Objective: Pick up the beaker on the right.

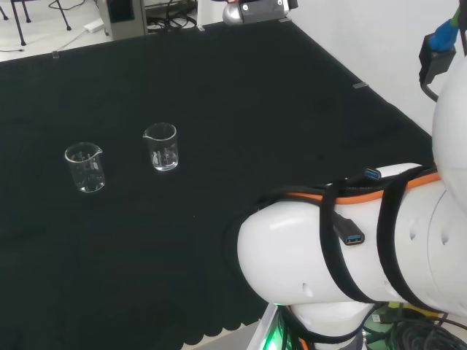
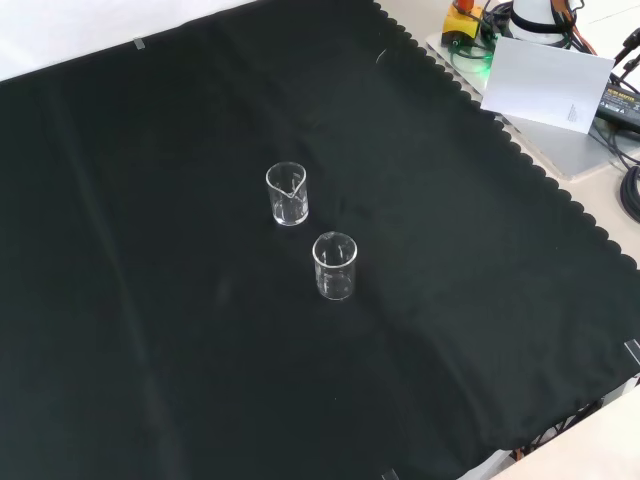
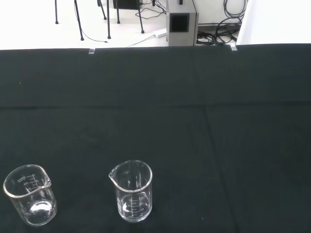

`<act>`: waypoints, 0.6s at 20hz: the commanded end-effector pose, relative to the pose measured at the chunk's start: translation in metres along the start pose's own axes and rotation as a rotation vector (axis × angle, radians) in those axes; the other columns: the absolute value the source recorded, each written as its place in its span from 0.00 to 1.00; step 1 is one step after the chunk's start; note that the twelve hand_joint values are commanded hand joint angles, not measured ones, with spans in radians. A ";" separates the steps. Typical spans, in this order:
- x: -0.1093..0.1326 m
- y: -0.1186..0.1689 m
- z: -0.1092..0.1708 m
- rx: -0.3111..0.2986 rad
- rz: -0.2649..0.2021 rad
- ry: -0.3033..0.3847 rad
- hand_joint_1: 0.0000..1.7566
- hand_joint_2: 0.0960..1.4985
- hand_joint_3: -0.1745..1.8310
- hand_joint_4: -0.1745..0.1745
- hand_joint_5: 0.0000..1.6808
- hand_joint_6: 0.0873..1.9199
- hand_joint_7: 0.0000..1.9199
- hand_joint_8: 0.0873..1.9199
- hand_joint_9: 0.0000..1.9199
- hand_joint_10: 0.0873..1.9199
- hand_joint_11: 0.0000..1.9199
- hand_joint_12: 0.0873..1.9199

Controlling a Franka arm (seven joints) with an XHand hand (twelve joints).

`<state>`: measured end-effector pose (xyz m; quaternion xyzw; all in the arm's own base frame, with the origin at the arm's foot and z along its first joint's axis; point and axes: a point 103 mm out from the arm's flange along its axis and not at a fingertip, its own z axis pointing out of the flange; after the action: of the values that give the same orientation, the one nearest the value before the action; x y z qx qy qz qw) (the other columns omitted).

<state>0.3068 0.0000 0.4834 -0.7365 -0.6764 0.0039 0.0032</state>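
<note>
Head view shows two empty glass beakers upright on the black cloth [image 1: 241, 95], near each other but apart; the right-hand beaker [image 1: 161, 146] stands untouched beside the left beaker [image 1: 85, 167]. Nothing is lifted yet, so reach, grasp and lift all remain. Whether the hand's fingers are apart or together cannot be told.

A black cloth [image 2: 150, 330] with a scalloped edge covers the bench. On it stands a clear, empty beaker [image 1: 85, 168], the left one in the head view and upright. Past the cloth's edge, at the front view's top right, lie a white card [image 2: 545, 85] and cables [image 2: 630, 190]. A grey box [image 3: 181, 22] sits on the floor beyond.
</note>
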 end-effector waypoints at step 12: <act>-0.062 0.036 0.016 0.049 0.123 0.095 0.15 0.83 0.18 0.37 0.16 0.00 0.10 0.24 0.10 0.32 0.00 0.51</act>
<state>0.3124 -0.0047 0.4770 -0.7398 -0.6728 0.0119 0.0011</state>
